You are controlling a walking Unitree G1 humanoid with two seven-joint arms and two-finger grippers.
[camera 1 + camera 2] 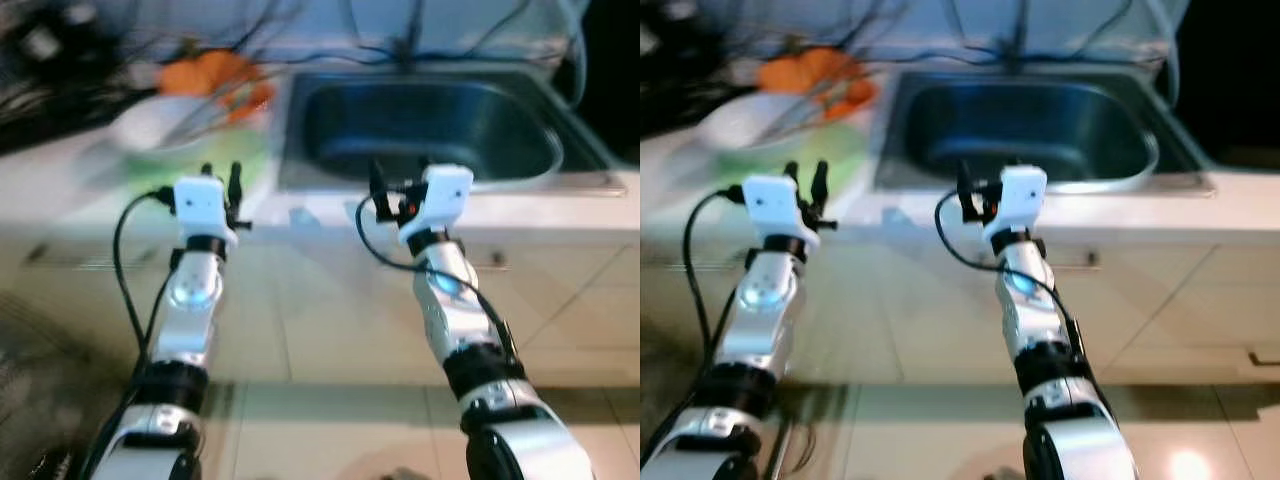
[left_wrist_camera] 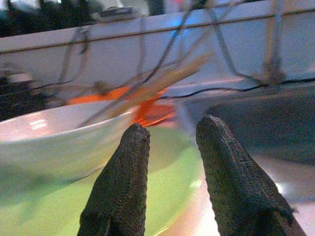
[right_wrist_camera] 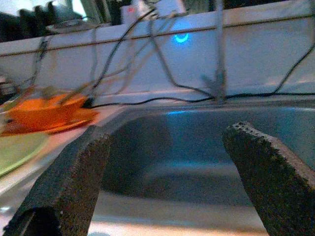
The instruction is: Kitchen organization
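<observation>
Robot stands facing the tabletop [image 1: 330, 215] edge, both arms raised toward it. Head views are blurred.

Left gripper [image 1: 222, 180]: hovers at the tabletop's front edge, just before a green plate [image 1: 215, 160]. Jaws parted by a narrow gap, holding nothing; fingers [image 2: 123, 182] seen in the left wrist view with the plate and bowl beyond them.

Right gripper [image 1: 398, 180]: at the front rim of the sink [image 1: 420, 125], jaws wide apart, empty. Basin looks bare, as far as blur allows.

Dishware, all left of the sink:
- white bowl [image 1: 155, 122] sitting on the green plate, with thin sticks, probably chopsticks [image 2: 147, 88], leaning out of it;
- orange bowl [image 3: 44, 108] on an orange plate [image 1: 235, 95], behind the white bowl, nearer the wall.

Cables [image 3: 162, 54] hang along the wall behind.

Judgement: approach stage; nothing grasped yet. The left gripper seems lined up on the white bowl or green plate. The next move calls for advancing the left arm, widening its jaws to pass the bowl's rim, and closing there without tipping the sticks. The stacked dishes could slide on the plate if nudged.
</observation>
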